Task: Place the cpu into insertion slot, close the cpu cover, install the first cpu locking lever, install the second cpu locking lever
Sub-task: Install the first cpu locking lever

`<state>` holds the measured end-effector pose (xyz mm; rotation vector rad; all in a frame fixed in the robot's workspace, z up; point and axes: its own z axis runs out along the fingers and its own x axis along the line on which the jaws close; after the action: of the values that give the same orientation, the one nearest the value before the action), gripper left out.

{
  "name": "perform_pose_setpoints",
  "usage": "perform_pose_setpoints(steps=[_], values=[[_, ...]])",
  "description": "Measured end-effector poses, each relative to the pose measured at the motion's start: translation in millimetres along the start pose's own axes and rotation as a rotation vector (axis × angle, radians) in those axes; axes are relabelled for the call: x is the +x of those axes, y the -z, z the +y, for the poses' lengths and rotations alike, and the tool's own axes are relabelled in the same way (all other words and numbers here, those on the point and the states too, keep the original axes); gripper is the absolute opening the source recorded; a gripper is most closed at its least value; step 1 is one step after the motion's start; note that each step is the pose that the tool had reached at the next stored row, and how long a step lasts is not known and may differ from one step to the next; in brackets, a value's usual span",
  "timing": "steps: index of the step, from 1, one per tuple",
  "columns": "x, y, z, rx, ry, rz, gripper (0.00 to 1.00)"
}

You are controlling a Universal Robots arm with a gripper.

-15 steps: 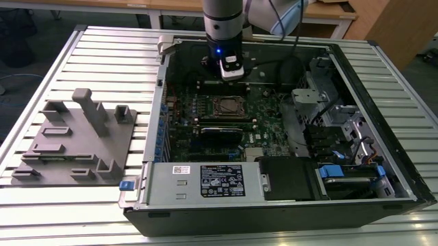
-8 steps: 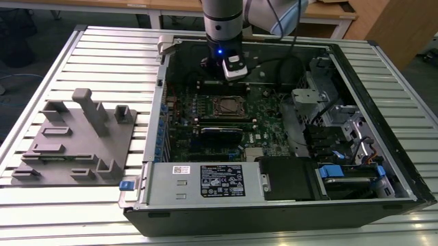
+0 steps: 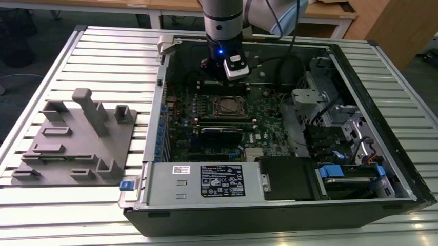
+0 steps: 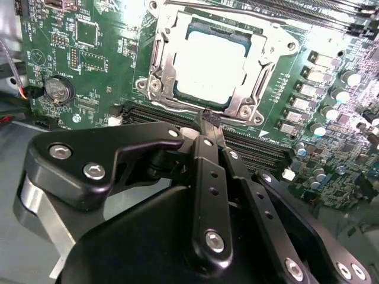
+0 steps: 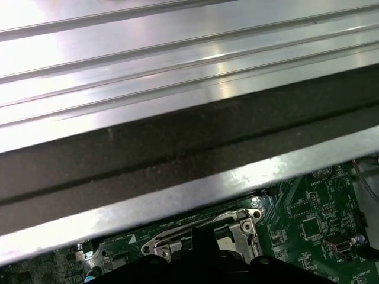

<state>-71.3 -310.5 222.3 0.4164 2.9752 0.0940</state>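
Grey moulded plastic fixture (image 3: 77,141) with upright pegs is seen at the left of the exterior view, lying on the ribbed aluminium table (image 3: 110,56). Towards the middle, the open black computer case (image 3: 287,215) is found, with the green circuit board (image 3: 263,115) laid flat inside it. The grey robot arm (image 3: 222,15) is held vertically at the upper centre of the frame, and its black gripper (image 3: 226,69) is lowered into the case, just above the far edge of the square silver-rimmed insertion slot (image 3: 229,106).

In the second wrist view, the black gripper (image 4: 211,121) is shown with its fingers (image 4: 214,133) pressed together at the tips, nothing being gripped between them. The tips are placed close to the near edge of the socket. The flat silver-grey cpu (image 4: 210,65) is seated in the insertion slot (image 4: 157,41), and the thin silvery cpu cover (image 4: 259,74) is laid down flat around it, the chip's face being glared white through the window cut-out. A thin metal locking lever (image 4: 237,12) is seen along the far side of the socket.

In the first wrist view, the silvery cpu cover (image 5: 243,225) is glimpsed beneath the case's metal edge (image 5: 177,198).
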Motion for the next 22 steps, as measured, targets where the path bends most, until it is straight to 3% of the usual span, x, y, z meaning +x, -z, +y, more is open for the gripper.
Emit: perform_pose_setpoints(steps=[1, 2, 3, 6, 7, 14, 22], values=[[0.0, 0.0, 0.0, 0.0002, 0.0, 0.0002, 0.1], [-0.1, -0.3, 0.1, 0.0019, 0.0, 0.004, 0.1], [-0.2, -0.6, 0.1, 0.0062, 0.0, 0.0142, 0.1], [-0.6, -1.4, 0.2, 0.0219, -0.002, 0.055, 0.1], [-0.7, -1.6, 0.2, 0.0261, -0.002, 0.0653, 0.1], [-1.7, -1.9, 0.5, 0.0262, -0.002, 0.0681, 0.1], [-17.5, -4.2, 4.9, 0.0317, -0.002, 0.0718, 0.1]])
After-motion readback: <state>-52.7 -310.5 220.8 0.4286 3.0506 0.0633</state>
